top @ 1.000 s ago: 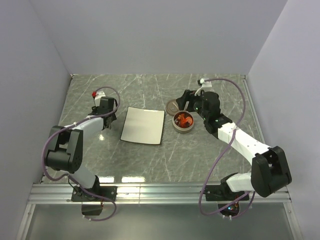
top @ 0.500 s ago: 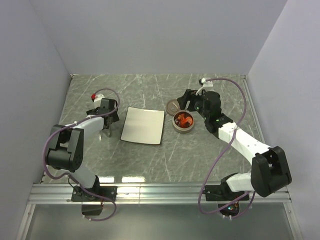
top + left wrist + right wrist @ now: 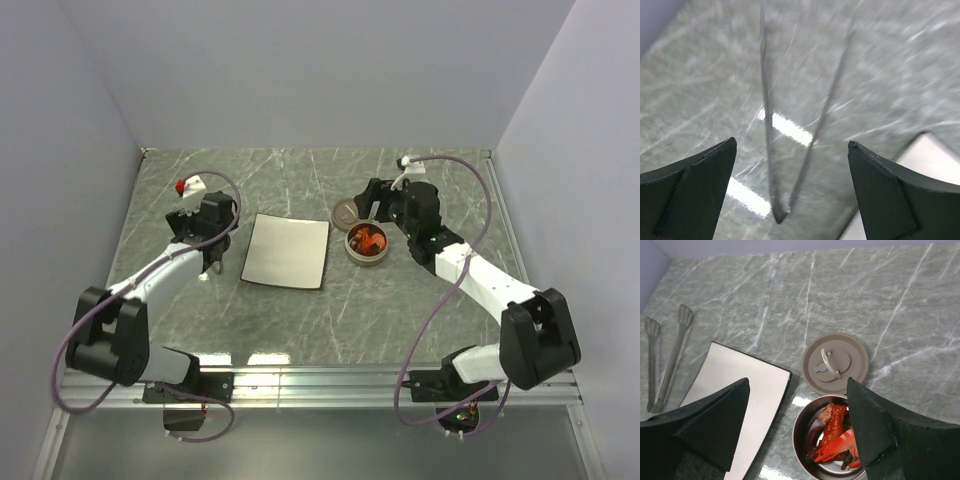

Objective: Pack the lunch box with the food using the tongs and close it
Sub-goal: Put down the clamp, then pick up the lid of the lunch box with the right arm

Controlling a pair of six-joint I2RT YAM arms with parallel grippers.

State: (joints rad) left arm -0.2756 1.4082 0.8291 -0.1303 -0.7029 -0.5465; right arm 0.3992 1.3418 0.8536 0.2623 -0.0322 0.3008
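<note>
The tongs (image 3: pixel 765 100) lie flat on the marble, hinge end toward me, straight below my open left gripper (image 3: pixel 791 144), whose fingers touch nothing. They also show in the right wrist view, tongs (image 3: pixel 673 357) left of the plate. The lunch box (image 3: pixel 812 440) is a round silver tin, with the red-orange and brown food (image 3: pixel 840 435) piled inside. Its greyish-brown lid (image 3: pixel 836 362) lies flat just beyond it. My right gripper (image 3: pixel 797 382) hovers open above tin and lid, holding nothing. From above, the tin (image 3: pixel 367 243) sits right of centre, with the right gripper (image 3: pixel 362 205) over the lid (image 3: pixel 345 212).
A white square plate (image 3: pixel 287 250) with a dark rim lies between the tongs and the tin, bare. Its corner shows in the left wrist view, plate (image 3: pixel 930 150). Grey walls close the table on three sides.
My left gripper has opened wide and let go of the tongs, which now rest on the table; the left arm has drawn back and up. The right jaws have spread slightly.
</note>
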